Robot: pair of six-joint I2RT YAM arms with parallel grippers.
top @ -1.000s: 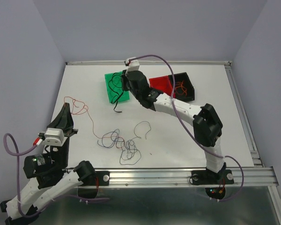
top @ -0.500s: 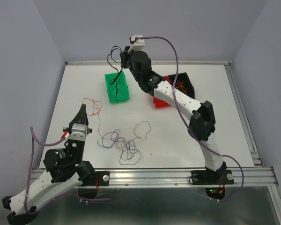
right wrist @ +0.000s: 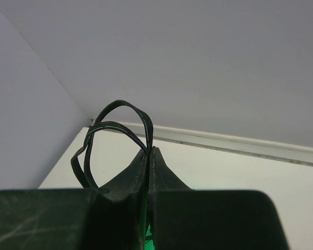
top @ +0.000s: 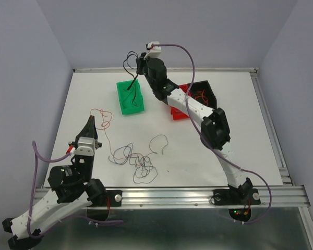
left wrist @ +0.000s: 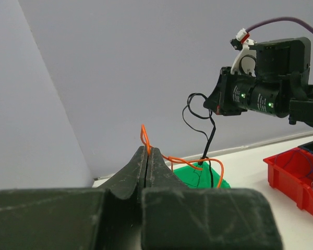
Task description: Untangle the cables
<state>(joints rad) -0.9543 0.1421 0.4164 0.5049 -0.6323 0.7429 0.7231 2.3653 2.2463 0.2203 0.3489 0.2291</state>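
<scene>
**Top external view.** The right pincer (top: pixel 139 62) hangs high over the far side of the tabletop (top: pixel 94 88), pressed together on one black wire (top: pixel 129 88). The wire's long axis runs near vertical, with a loop above the tips and a tail falling to the green bin (top: pixel 138 107) right underneath. The drop therefore looks to call for a straight descent and a release.

The left pincer (top: pixel 89 123) is clamped on one orange wire (top: pixel 105 136). This wire trails toward the near edge and into the knot (top: pixel 140 162) of blue-purple, black and red strands lying on the tabletop. The knot lies to the right of this pincer, and the left arm is much the nearer to it. The strands are too fine to count. One dark curl (top: pixel 159 141) lies just beside the knot.

There are three bins: the green one, one red bin (top: pixel 178 113) and one black bin (top: pixel 207 92). The last two have thin wires inside.

**Left wrist view.** The jaws meet with no gap. The orange wire (left wrist: pixel 195 160) rises from the tips and arcs off to the right. Beyond it the black wire (left wrist: pixel 209 136) drops plumb toward the green bin (left wrist: pixel 188 174).

**Right wrist view.** The jaws are likewise fully closed, with the black wire (right wrist: pixel 122 102) looping twice above the tips. A sliver of green shows below them.
</scene>
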